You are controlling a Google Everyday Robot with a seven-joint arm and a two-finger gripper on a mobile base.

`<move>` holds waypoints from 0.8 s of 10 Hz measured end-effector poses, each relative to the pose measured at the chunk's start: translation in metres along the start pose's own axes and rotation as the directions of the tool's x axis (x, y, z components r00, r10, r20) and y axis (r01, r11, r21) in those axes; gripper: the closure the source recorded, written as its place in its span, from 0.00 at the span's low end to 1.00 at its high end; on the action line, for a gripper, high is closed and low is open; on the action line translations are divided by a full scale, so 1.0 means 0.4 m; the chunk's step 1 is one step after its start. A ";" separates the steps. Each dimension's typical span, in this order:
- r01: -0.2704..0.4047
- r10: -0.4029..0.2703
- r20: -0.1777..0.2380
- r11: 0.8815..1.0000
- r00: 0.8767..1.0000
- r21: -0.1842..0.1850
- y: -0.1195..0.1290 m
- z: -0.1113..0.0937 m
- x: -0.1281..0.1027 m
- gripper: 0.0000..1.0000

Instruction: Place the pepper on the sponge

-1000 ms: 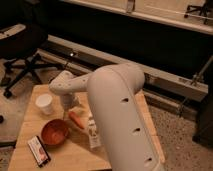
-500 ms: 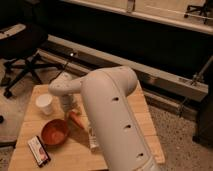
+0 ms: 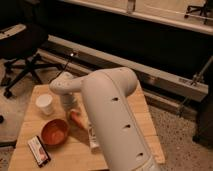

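**Desk:** Where is the pepper from your seat?

**Me:** I see the pepper [image 3: 78, 119] low on the bench [image 3: 30, 117], at about 2 o'clock from the bowl [image 3: 55, 132] and just beside its rim. The end effector [image 3: 71, 106] hangs at the pepper's 11 o'clock, so close that I can't separate the two.

**Desk:** Does it have hold of it?

**Me:** I can't tell. The wrist comes straight down over that spot and covers it, so how far open the end effector is, and whether anything is in it, isn't shown to me.

**Desk:** And the sponge?

**Me:** It's not in my view. The arm [image 3: 115, 115] fills the middle of the picture from 12 round to 5 o'clock, and I judge the sponge is behind it. I can't say the pepper is on the sponge.

**Desk:** Why is the end effector so low, right there?

**Me:** My reading is that it's down at the pepper's height because the pepper is slim and lies flat, so it needs a low approach from above. That suits taking it.

**Desk:** Is anything in the way?

**Me:** The bowl and the white bottle are the close ones. The cup [image 3: 45, 103] at its 11 o'clock and the packet [image 3: 39, 150] at its 7 o'clock sit well apart from the pepper.
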 end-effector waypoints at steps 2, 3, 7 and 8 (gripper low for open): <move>-0.037 0.038 0.017 0.999 0.999 -0.014 -0.028 -0.061 0.027 1.00; -0.051 0.051 0.026 0.999 0.998 -0.012 -0.037 -0.087 0.047 1.00; -0.183 0.182 0.085 0.983 0.980 0.003 -0.081 -0.167 0.107 1.00; -0.271 0.272 0.109 0.962 0.956 -0.026 -0.145 -0.208 0.132 1.00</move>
